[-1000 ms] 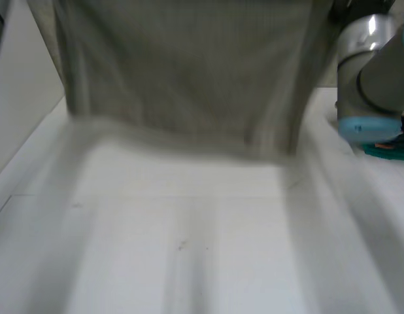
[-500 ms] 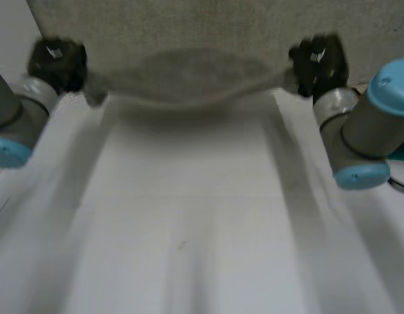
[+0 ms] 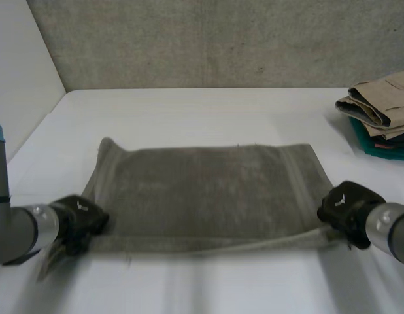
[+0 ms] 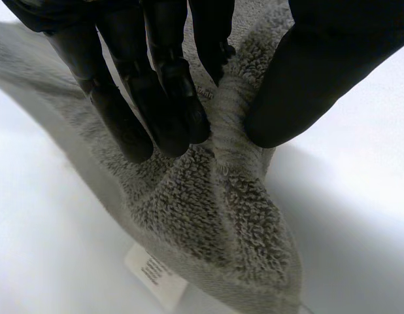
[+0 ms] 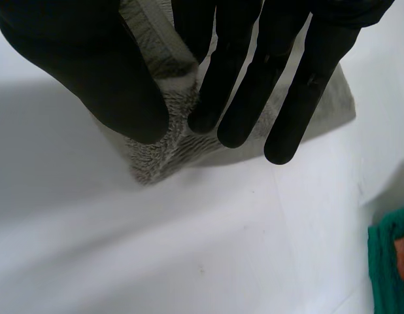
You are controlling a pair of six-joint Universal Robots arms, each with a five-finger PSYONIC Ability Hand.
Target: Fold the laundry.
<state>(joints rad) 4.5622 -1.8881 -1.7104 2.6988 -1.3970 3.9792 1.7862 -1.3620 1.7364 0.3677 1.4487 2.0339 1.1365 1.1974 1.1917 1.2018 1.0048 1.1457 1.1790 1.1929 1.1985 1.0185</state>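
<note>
A grey-brown towel [image 3: 208, 196] lies spread out over the white table [image 3: 208, 111], its near edge held up by both hands, its long side running left to right. My left hand [image 3: 81, 219] sits at the towel's near left corner. In the left wrist view the thumb and fingers [image 4: 169, 98] pinch a ridge of the towel [image 4: 221, 216]; a white label [image 4: 153, 271] hangs from the edge below. My right hand [image 3: 346, 206] is at the near right corner. In the right wrist view its thumb and fingers [image 5: 241, 98] pinch the towel's corner [image 5: 166, 140].
A stack of folded clothes [image 3: 382, 108], tan on top of teal, lies at the table's far right edge. Its teal cloth [image 5: 391, 261] appears in the right wrist view. A grey wall [image 3: 208, 39] runs behind the table, a white panel [image 3: 19, 78] at the left.
The towel was held up high, hanging in front of the camera. Both hands have come down and toward the near edge, spreading it over the table, still gripping its corners.
</note>
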